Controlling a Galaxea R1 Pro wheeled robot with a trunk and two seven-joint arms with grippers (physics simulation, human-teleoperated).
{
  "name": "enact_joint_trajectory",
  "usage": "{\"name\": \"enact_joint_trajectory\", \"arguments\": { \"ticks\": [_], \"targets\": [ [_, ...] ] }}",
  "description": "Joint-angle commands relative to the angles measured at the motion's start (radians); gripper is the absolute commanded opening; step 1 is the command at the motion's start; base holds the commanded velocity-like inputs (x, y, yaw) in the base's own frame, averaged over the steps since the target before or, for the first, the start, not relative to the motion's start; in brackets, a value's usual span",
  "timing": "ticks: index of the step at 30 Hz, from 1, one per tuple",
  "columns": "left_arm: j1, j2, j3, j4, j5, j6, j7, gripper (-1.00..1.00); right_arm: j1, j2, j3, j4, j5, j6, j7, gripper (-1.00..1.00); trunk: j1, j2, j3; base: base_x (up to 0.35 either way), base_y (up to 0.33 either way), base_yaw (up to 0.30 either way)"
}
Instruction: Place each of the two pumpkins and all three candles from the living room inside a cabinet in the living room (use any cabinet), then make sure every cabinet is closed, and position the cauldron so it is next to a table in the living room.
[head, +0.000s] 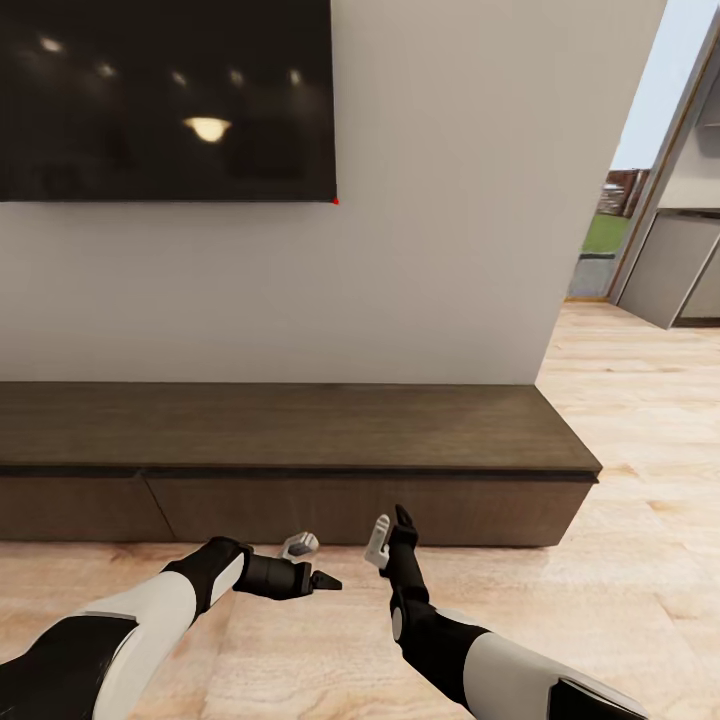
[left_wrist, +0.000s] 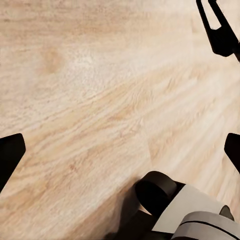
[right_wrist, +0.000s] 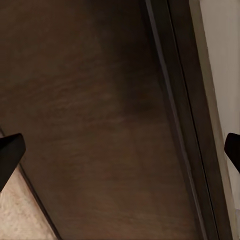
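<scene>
The cabinet is a long low dark-brown unit against the white wall, with its drawer fronts flush and shut. Low over the wooden floor in front of it, my left gripper is open and holds nothing. My right gripper is also open and empty, pointing at the cabinet's front. The right wrist view looks closely at a dark drawer front. The left wrist view looks down at bare floor, with my right arm at its edge. The pumpkins, candles, cauldron and table are out of view.
A large black TV hangs on the wall above the cabinet. The wall ends at the right, where the wooden floor runs on toward a room with grey units.
</scene>
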Motion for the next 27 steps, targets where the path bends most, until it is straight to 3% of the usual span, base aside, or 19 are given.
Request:
{"name": "enact_joint_trajectory", "arguments": {
  "ticks": [1, 9, 27],
  "targets": [
    [0.000, 0.000, -0.007, -0.001, 0.002, 0.003, -0.003, 1.00, 0.000, 0.000, 0.002, -0.001, 0.009, 0.010, 0.006, 1.00, 0.000, 0.000, -0.001, 0.007, 0.000, 0.000],
    [0.000, 0.001, -0.007, -0.001, 0.001, 0.003, -0.003, 1.00, 0.000, 0.000, 0.002, -0.001, 0.009, 0.009, 0.056, 1.00, 0.000, 0.000, -0.001, 0.002, 0.000, 0.000],
    [0.000, 0.001, -0.008, 0.000, 0.000, 0.003, -0.003, 1.00, 0.000, 0.000, 0.003, -0.001, 0.009, 0.010, 0.061, 1.00, 0.000, 0.000, -0.001, 0.050, 0.000, 0.000]
  ]
}}
